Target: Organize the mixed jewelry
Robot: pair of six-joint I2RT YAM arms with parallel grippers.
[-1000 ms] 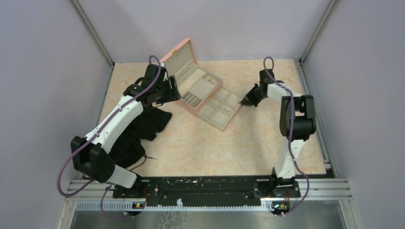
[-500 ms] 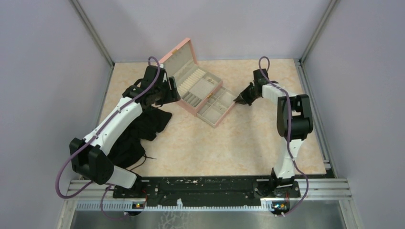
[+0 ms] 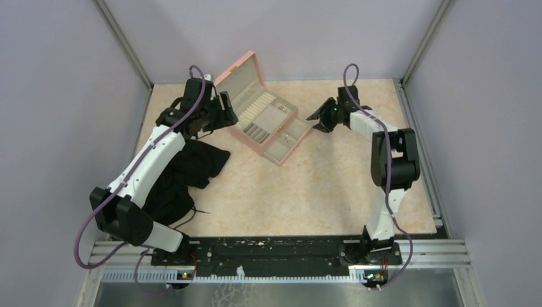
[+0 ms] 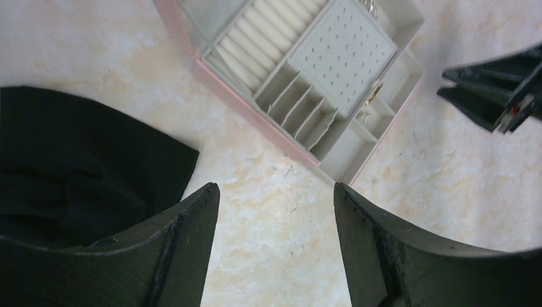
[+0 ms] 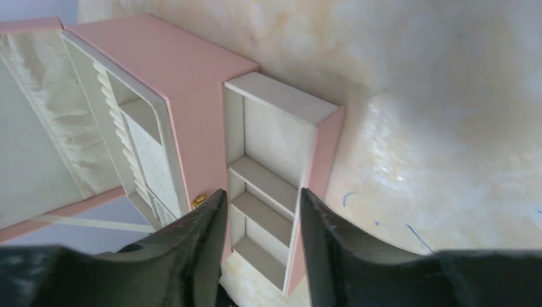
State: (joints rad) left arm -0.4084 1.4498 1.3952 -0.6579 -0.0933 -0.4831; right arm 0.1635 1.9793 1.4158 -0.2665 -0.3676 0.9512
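the drawer tray [image 3: 284,146] is sliding back into the pink box [image 3: 255,109], sticking out far less than a second ago. the right gripper [image 3: 315,121] is following it up and to the left, and its fingers [image 5: 192,256] have spread apart. the left gripper [image 3: 224,115] is drifting slightly toward the back wall [image 3: 287,32].

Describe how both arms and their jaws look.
Left arm and right arm match: smooth white link shells between bulky black joint housings. A purple cable loops along each. The jaws are matte black, each pair two tapered, wedge-like fingers.
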